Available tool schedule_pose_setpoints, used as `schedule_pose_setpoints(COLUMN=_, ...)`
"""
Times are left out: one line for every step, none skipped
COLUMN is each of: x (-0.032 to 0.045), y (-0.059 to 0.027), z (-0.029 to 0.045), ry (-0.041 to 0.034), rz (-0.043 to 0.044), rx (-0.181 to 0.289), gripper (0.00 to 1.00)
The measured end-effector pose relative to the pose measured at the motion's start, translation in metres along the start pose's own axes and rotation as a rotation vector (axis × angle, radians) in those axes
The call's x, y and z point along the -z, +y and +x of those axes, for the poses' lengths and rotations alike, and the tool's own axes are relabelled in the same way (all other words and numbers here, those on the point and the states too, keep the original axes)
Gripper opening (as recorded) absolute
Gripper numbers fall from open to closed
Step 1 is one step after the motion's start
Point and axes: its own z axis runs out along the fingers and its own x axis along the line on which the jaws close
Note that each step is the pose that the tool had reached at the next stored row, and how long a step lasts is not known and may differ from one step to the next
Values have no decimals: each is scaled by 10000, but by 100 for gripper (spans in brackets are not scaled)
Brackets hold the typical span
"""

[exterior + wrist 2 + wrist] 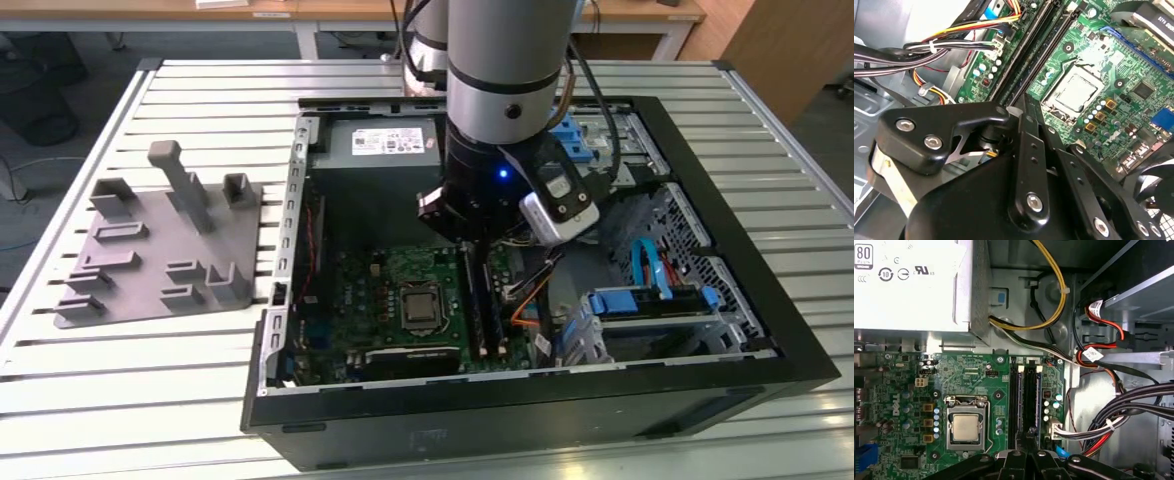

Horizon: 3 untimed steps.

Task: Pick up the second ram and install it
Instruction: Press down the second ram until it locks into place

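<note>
One grey plastic tray with upright posts (160,240), far at the exterior view's left, on one slatted pale metal table (120,400). Next, one open black computer case (534,410), lying on its side. Inside, toward the back, one grey metal power supply box (380,140) with one white printed label; print and round marks also on its pale face in the first wrist view (909,285), not read out.

One green motherboard (374,290) on the case floor, with one square silver processor socket (420,305), also seen in both wrist views (966,427) (1076,92). Just beside the socket, two long narrow black plastic memory slots (1015,405) side by side, pale clips at their ends.

One silver and black robot arm (501,60) straight above the slots, its black gripper (470,240) low over them; fingers pressed together. One long dark strip on edge directly under the gripper, taken as the second ram (477,300), in line with the slots; seated or not, no telling.

Further right, one bundle of black, yellow, red and orange cables (1119,410), then several blue plastic drive brackets (641,300).
</note>
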Motion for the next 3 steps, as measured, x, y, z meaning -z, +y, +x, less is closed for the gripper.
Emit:
schedule_pose_setpoints(x=1, y=0, z=0, ry=0, rz=0, rx=0, gripper=10)
schedule_pose_setpoints(x=1, y=0, z=0, ry=0, rz=0, rx=0, gripper=10)
schedule_pose_setpoints(x=2, y=0, z=0, ry=0, rz=0, rx=0, gripper=10)
